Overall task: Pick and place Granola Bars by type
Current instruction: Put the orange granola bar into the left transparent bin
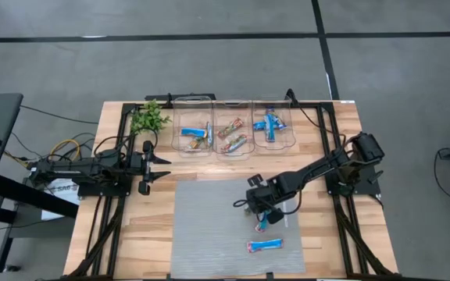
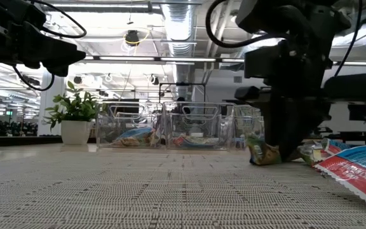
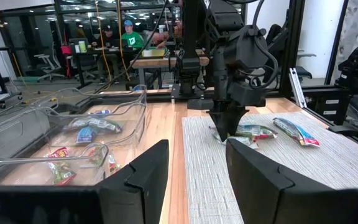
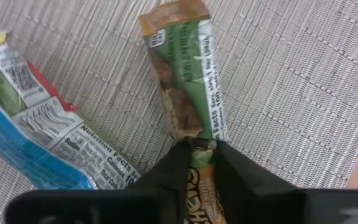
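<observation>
Granola Bars look light and thin-wrapped, crinkly and likely slippery, so a pinch across the narrow middle or near one end should serve best; the right claw is down on the grey mat, its fingers drawn in against the green-and-orange bar. Just beside it lies a blue-and-white bar and a little farther off another blue bar. Farther back, sorted bars sit in three clear bins at the table's far edge, while the left claw waits, fingers apart, above the left side.

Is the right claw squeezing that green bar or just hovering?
Squeezing. The right claw has both fingers closed against the middle of the green granola bar, which still lies on the woven mat.
</observation>
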You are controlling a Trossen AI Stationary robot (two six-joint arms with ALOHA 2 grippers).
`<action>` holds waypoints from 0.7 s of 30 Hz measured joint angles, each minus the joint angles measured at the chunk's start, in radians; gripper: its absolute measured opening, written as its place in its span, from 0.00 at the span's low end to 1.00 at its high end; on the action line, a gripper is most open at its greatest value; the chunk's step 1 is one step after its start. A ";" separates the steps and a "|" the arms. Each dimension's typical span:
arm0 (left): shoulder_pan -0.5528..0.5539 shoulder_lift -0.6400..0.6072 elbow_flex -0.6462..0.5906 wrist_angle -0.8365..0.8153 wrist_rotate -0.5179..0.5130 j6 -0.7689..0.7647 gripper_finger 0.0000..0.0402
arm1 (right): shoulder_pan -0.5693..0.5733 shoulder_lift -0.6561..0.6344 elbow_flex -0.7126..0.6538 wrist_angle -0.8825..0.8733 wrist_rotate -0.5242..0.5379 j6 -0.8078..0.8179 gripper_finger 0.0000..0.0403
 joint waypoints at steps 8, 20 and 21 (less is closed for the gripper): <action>0.000 0.000 0.000 0.000 0.000 0.000 0.38 | -0.010 0.003 0.051 0.000 -0.070 0.047 0.07; 0.000 0.000 0.000 0.000 0.000 0.000 0.38 | -0.059 0.003 0.104 0.142 -0.271 0.233 0.06; 0.000 0.000 0.000 0.000 0.000 0.000 0.38 | -0.065 0.003 0.106 0.161 -0.283 0.250 0.05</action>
